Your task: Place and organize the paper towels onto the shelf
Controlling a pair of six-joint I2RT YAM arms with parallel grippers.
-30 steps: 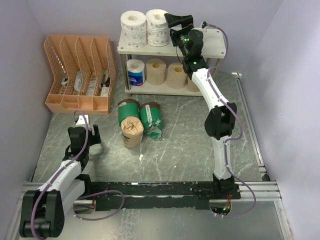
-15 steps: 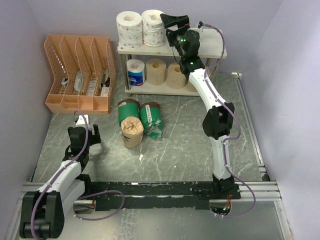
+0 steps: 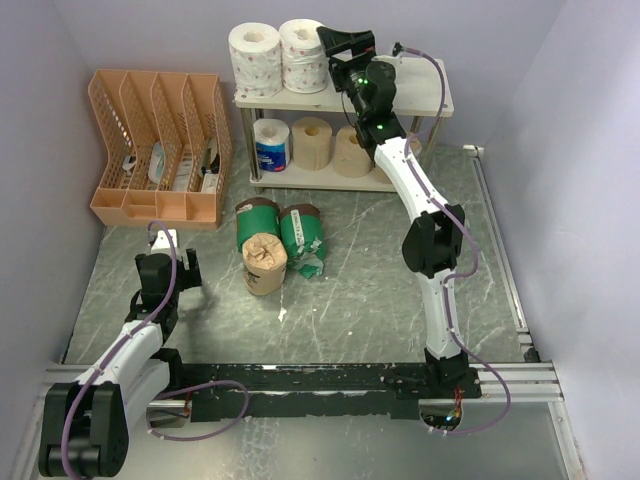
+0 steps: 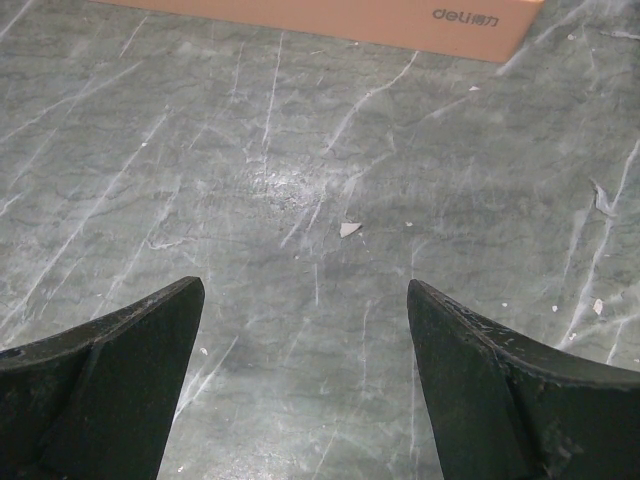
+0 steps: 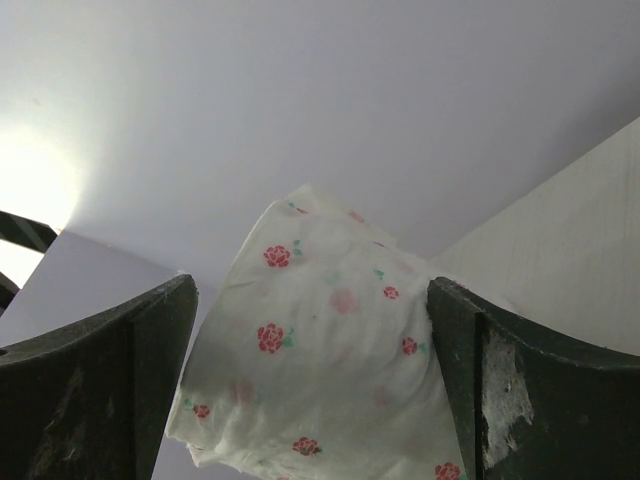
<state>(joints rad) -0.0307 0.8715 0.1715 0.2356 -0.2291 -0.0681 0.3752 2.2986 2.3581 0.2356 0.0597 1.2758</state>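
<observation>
The shelf [image 3: 420,92] stands at the back. Two white rose-patterned rolls [image 3: 253,55] [image 3: 303,50] stand on its top board at the left end. A blue-and-white roll [image 3: 271,145] and three tan rolls [image 3: 311,142] [image 3: 351,150] are on the lower board. My right gripper [image 3: 333,52] is open at the right-hand patterned roll; in the right wrist view the roll [image 5: 320,360] sits between its spread fingers [image 5: 312,300], touching the right one. Two green-wrapped rolls [image 3: 258,218] [image 3: 300,232] and a brown one [image 3: 265,262] lie on the table. My left gripper [image 3: 170,243] [image 4: 305,300] is open and empty over bare table.
An orange slotted file organizer [image 3: 160,145] stands at the back left; its base edge shows in the left wrist view [image 4: 350,15]. Walls close the cell on the left, back and right. Small paper scraps [image 4: 350,229] lie on the grey table.
My right gripper has moved left along the top board, and both patterned rolls have slid left with it toward the shelf's left end. The left arm has not moved.
</observation>
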